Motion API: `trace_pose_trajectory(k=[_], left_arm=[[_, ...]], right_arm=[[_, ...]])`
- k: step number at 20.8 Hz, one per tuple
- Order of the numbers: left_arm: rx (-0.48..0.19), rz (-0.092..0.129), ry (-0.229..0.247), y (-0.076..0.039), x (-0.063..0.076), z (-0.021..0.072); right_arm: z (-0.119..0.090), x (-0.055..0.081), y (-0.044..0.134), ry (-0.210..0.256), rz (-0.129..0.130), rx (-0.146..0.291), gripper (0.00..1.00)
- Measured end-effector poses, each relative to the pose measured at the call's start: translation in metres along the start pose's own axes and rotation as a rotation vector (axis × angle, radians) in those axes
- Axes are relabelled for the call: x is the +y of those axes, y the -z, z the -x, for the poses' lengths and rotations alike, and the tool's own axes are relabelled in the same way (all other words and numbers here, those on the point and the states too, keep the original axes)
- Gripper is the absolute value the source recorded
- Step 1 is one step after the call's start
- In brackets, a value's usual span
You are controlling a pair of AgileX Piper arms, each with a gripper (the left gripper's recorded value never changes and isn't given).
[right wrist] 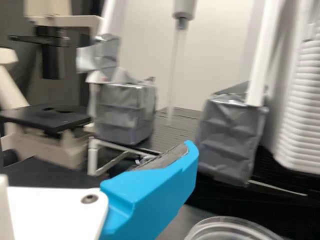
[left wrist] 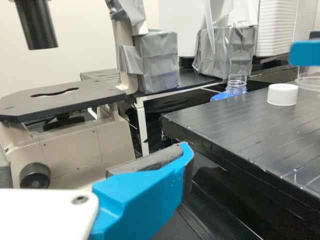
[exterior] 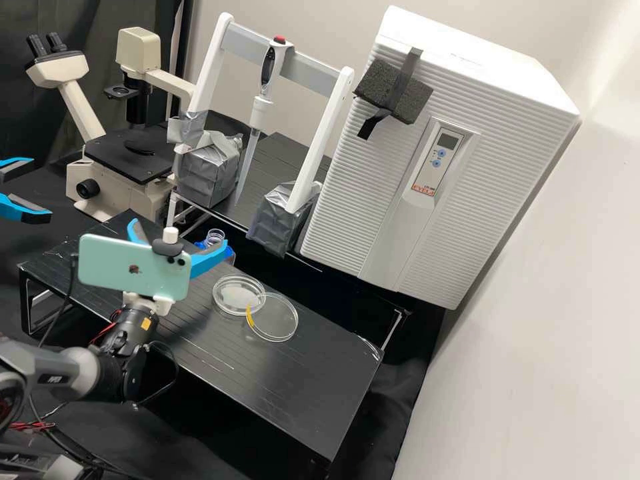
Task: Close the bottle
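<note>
A clear bottle (exterior: 215, 236) stands open-necked at the back edge of the black raised platform (exterior: 280, 373), something blue at its base; the left wrist view has the bottle (left wrist: 236, 84) beyond that platform. Its white cap (exterior: 171, 235) rests on the platform beside it, and the cap (left wrist: 282, 94) lies flat. My right gripper (exterior: 173, 245) hovers open over the cap, fingers spread wide; one finger (right wrist: 150, 195) fills its own wrist view. At the far left my left gripper (exterior: 17, 187) stands open with nothing in it, one finger (left wrist: 145, 190) near the platform's corner.
Two clear petri dishes (exterior: 257, 307) lie mid-platform. Behind stand a microscope (exterior: 113, 153), a white pipette stand (exterior: 267, 100) with taped grey blocks, and a large white ribbed appliance (exterior: 433, 160). A mint phone (exterior: 133, 268) rides on the right wrist.
</note>
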Motion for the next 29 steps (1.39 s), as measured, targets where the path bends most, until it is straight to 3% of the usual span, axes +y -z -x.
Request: trace_pose_trajectory(k=[7,10,14,19,20,29], left_arm=[[-0.042,-0.014,-0.003,-0.001,0.004,-0.0098],[-0.046,-0.014,-0.003,-0.002,0.004,-0.0102],[-0.046,-0.013,-0.001,-0.002,0.003,-0.0099],[-0.037,-0.011,-0.002,-0.001,0.003,-0.0089],[-0.037,-0.011,-0.002,-0.001,0.003,-0.0089],[-0.035,-0.011,-0.002,0.000,0.003,-0.0087]], right_arm=[[0.005,-0.020,0.003,0.094,-0.011,0.051,1.00],[0.002,-0.027,0.001,0.130,-0.001,0.047,1.00],[-0.003,-0.031,-0.007,0.139,-0.003,-0.001,1.00],[-0.008,-0.028,-0.007,0.125,0.002,0.000,1.00],[-0.008,-0.027,-0.007,0.124,0.003,0.001,0.00],[-0.010,-0.030,-0.011,0.142,-0.007,-0.017,0.00]])
